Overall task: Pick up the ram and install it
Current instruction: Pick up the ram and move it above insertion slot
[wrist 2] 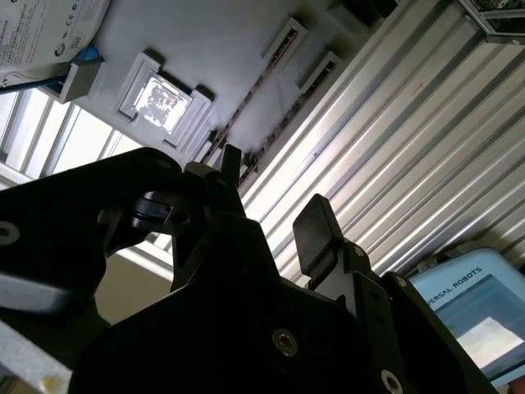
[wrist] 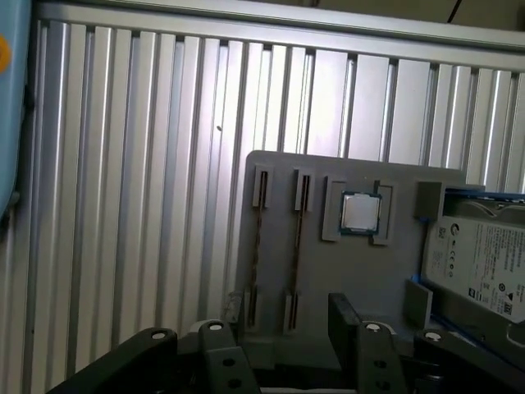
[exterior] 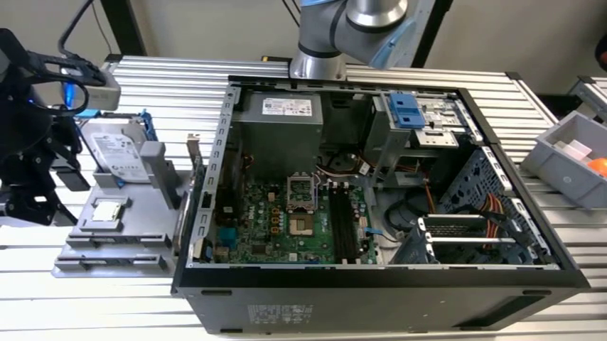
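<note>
Hovering over the grey tray (wrist: 361, 271), the gripper (wrist: 285, 312) has its fingers spread with nothing between them. The ram (wrist: 295, 246) stands on edge in a tray slot, not yet lifted. Fitting it into the computer (exterior: 379, 305) remains undone.

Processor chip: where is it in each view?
Exterior view: processor chip on the grey tray, at the exterior view's left of the computer case.
Second wrist view: processor chip glares white, next to the hard drive.
First wrist view: processor chip beside the hard drive.
Shared landmark: hard drive.
</note>
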